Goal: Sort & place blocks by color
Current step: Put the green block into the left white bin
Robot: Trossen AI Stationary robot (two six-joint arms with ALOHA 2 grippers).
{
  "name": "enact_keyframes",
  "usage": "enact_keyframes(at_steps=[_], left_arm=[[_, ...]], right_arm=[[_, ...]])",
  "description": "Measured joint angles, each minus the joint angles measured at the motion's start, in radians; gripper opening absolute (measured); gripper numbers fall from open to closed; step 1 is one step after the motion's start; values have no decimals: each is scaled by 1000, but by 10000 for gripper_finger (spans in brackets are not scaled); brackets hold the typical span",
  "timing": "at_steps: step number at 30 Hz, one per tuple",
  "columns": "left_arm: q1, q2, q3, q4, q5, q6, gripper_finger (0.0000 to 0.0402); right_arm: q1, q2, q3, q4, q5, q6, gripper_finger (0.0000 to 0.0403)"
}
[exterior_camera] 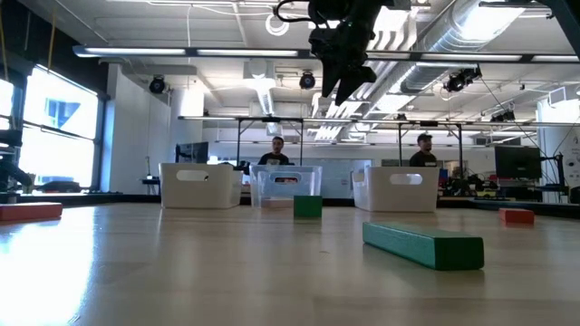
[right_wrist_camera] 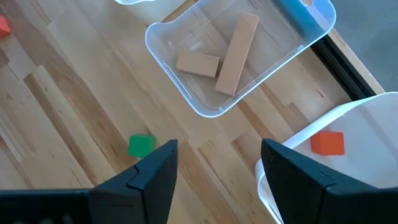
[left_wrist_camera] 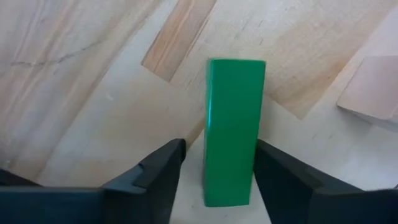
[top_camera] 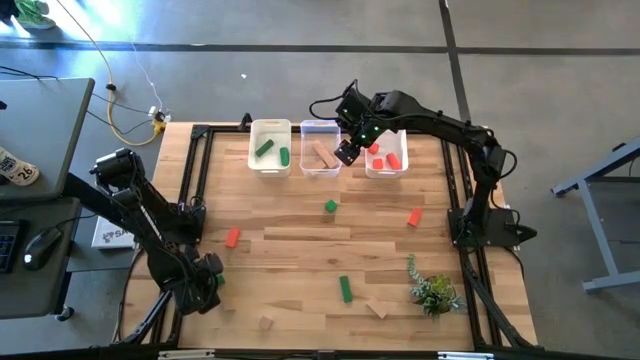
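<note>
Green bar lies flat on the desk, between the left hand's parted fingers, not yet clamped. Step in hand appears to be its pickup; next comes a firm squeeze, then carriage to the green bin. Right hand hangs wide and empty above the bins.

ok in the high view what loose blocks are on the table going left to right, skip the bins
red block → tan cube → green cube → green bar → tan block → red block
</note>
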Motion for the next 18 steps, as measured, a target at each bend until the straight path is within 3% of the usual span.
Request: enact_keyframes(at_steps=[9, 18], left_arm=[[4, 0, -2, -4, -16, -23, 74], [74, -7, 40, 10, -91, -50, 73]], right_arm=[[0, 0, 0, 0, 0, -21, 217], [-1, 0, 0, 1, 0, -41, 217]])
